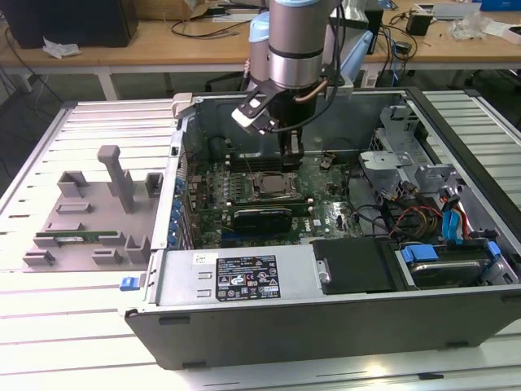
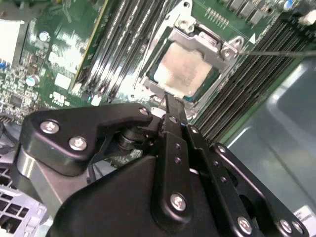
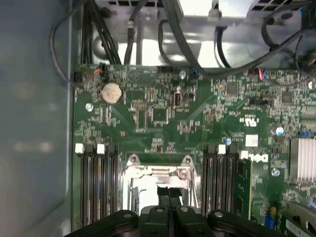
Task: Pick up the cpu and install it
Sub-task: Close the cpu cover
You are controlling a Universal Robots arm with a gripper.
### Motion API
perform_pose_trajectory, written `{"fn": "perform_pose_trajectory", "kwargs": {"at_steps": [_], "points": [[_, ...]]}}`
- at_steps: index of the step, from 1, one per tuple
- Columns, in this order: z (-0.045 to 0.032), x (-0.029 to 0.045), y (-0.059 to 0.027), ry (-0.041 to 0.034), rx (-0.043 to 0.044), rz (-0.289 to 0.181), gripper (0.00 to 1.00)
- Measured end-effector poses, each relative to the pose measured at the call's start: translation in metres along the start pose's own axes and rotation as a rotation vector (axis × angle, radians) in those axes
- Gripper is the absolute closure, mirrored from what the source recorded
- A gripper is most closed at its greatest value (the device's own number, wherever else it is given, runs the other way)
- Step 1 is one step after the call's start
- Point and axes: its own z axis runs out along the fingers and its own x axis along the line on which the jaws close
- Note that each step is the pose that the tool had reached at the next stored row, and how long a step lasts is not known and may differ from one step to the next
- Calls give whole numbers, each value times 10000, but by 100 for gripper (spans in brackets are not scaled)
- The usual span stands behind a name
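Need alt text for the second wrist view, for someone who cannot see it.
The cpu lies inside the metal socket frame on the green motherboard, and the black pincer, shut, points at it with its tip by the frame's edge. Rows of memory slots run along both sides of the socket.

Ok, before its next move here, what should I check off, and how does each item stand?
1. Small square silver-topped cpu lies inside the metal socket frame on the green motherboard: ok.
2. Cpu seated flat and aligned in the socket: cannot tell.
3. Black end effector shut, with nothing between its fingers: ok.
4. End effector tip clear of the socket frame's near edge: cannot tell; it is close, and contact is not visible.
5. Socket frame latched down over the cpu: cannot tell.
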Motion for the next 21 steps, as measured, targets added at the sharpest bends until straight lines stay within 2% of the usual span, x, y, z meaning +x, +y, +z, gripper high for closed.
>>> {"fn": "perform_pose_trajectory", "kwargs": {"at_steps": [3, 8, 14, 18, 21], "points": [[12, 1, -62, 6, -5, 2, 89], [51, -12, -108, 15, -4, 1, 89], [53, -12, -108, 14, -4, -65, 89], [53, -12, -112, 18, -11, -707, 89], [53, -12, -116, 22, -18, -1397, 89]]}}
